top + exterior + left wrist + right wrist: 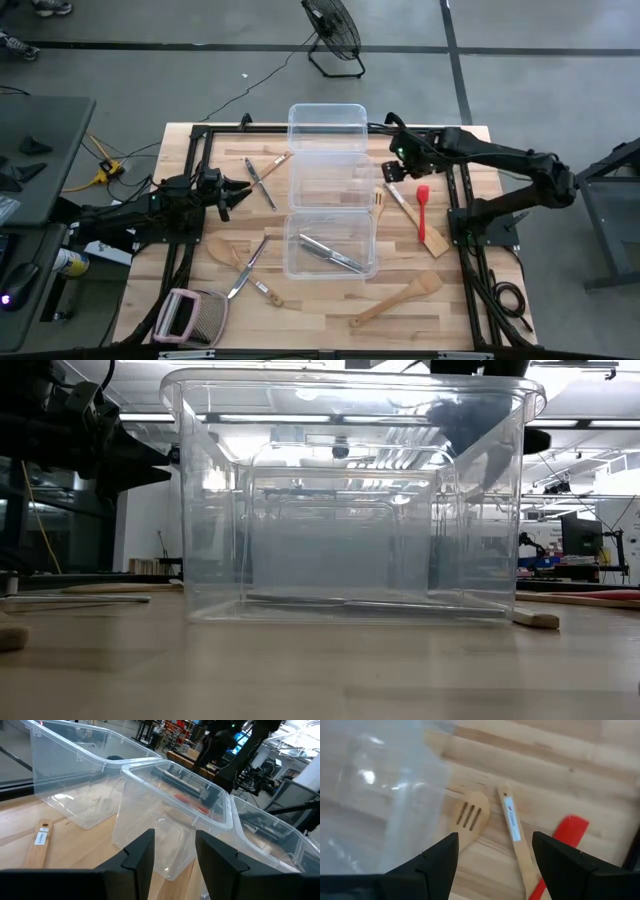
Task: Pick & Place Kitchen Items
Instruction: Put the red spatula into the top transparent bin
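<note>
Three clear tubs stand in a row down the table's middle; the near tub (330, 245) holds silver cutlery (332, 254). Right of the middle tub lie a slotted wooden spatula (469, 815), a labelled wooden-handled utensil (512, 827) and a red spatula (423, 210). My right gripper (495, 865) hangs open above these, pointing steeply down and touching nothing. It also shows in the high view (395, 170). My left gripper (240, 193) waits open at the table's left, level, facing the tubs.
On the left lie a wooden spoon (222, 250), silver cutlery (245, 268) and more cutlery (260, 183). A wooden spatula (397, 300) lies near the front right. A pink-handled grater (190, 317) sits at the front left corner. Black frame rails run along both table sides.
</note>
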`<state>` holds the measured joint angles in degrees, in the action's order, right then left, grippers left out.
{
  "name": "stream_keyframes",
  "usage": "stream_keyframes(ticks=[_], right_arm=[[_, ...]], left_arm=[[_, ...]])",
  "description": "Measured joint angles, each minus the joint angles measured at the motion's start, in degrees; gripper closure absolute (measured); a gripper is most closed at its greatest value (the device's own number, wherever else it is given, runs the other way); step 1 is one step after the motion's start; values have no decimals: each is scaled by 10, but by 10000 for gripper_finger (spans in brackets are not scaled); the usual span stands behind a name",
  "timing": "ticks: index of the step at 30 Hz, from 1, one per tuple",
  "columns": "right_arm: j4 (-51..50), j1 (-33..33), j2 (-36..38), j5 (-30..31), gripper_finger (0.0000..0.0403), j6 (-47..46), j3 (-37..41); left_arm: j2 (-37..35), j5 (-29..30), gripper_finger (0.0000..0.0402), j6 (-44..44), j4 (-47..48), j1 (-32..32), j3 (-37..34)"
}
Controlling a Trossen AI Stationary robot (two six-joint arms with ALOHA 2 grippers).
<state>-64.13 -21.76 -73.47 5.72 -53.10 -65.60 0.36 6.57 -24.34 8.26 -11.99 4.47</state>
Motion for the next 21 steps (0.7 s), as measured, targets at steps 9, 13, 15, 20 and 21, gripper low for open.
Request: stream_keyframes(ticks=[9,13,15,20,21], right_arm=[[-5,-6,1,-16,156,-142,57],[-3,-5,14,-27,157,-197,93],[-4,-3,27,-35,156,-222,114],[-6,16,63,-47,157,-286,165],[-5,20,70,-47,157,-300,175]], left_arm=[[0,0,258,0,0,0,0],[0,0,258,0,0,0,0],[0,0,258,0,0,0,0],[0,0,258,0,0,0,0],[0,0,258,0,0,0,0]])
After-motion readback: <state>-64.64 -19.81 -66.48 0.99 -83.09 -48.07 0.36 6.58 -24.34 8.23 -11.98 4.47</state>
